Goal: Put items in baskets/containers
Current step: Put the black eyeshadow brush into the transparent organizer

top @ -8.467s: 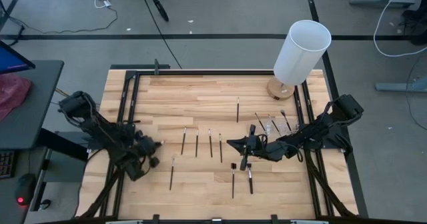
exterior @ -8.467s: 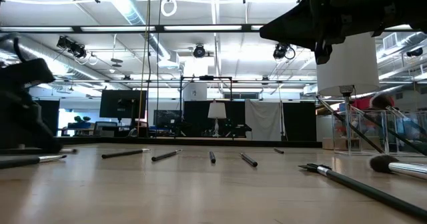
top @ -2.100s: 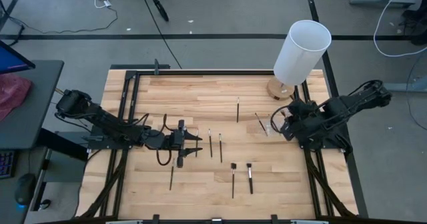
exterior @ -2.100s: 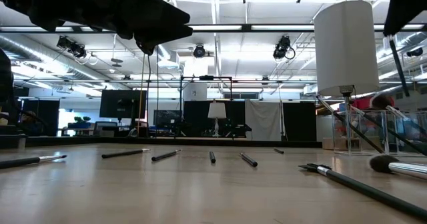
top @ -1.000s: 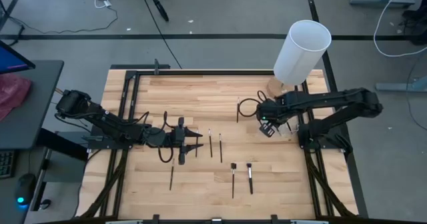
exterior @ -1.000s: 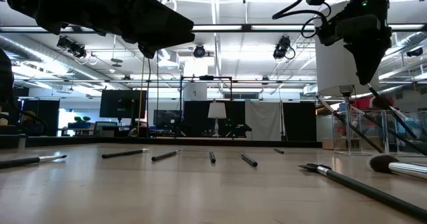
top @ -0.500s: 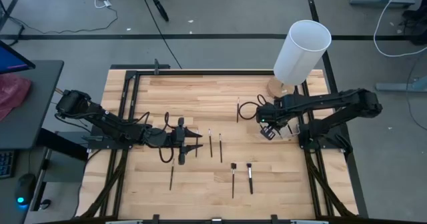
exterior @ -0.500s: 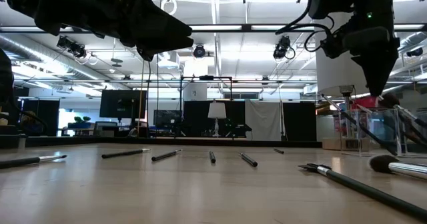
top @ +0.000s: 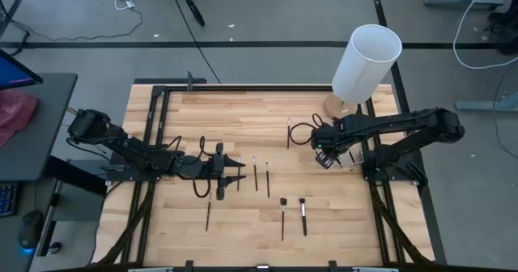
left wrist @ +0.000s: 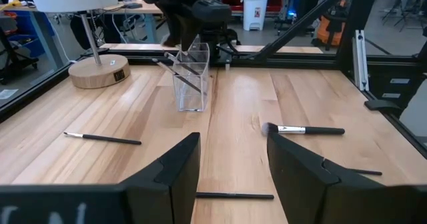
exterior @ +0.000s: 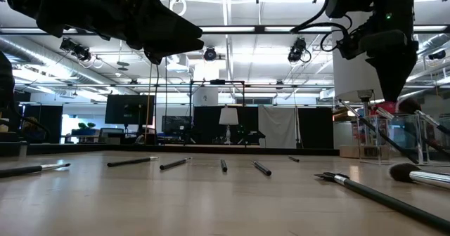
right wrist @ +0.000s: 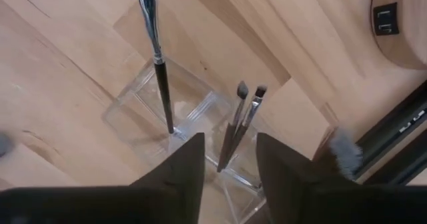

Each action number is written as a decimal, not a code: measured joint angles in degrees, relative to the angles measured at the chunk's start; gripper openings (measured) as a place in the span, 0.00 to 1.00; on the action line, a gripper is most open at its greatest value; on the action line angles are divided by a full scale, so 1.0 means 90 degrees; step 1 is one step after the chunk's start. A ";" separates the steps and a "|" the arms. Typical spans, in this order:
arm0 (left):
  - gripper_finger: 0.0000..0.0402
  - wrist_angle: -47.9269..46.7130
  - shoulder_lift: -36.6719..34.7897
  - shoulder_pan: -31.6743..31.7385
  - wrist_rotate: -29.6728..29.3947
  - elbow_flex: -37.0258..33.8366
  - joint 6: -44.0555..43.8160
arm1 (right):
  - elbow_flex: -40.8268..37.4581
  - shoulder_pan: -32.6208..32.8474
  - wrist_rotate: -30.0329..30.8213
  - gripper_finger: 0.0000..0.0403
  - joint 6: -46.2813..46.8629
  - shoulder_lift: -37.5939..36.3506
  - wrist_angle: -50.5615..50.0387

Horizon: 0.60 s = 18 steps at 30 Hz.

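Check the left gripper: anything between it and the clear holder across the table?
Nothing upright blocks it. In its wrist view, open wood runs from the left gripper to the clear holder. Only loose brushes lie flat off to the sides, like the fluffy-tipped one. The right gripper hangs directly over the holder, though.

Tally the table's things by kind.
Loose brushes in plain sight: 8
Brushes clearly in the clear holder: 3; a blurred tip may be a fourth
White lamp: 1
Clear holder: 1
Total: 13
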 joint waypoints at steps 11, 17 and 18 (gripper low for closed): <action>0.44 0.0002 0.0001 0.0000 -0.0002 0.0000 -0.0040 | 0.0707 0.0450 -0.0016 0.41 -0.0050 -0.0497 0.0794; 0.44 -0.0005 0.0000 -0.0013 -0.0002 0.0000 -0.0250 | 0.0582 0.1457 0.0348 0.38 -0.0776 -0.0438 0.3278; 0.44 -0.0020 0.0002 -0.0030 -0.0002 0.0000 -0.0332 | 0.0493 0.1652 0.0463 0.38 -0.0933 -0.0393 0.3779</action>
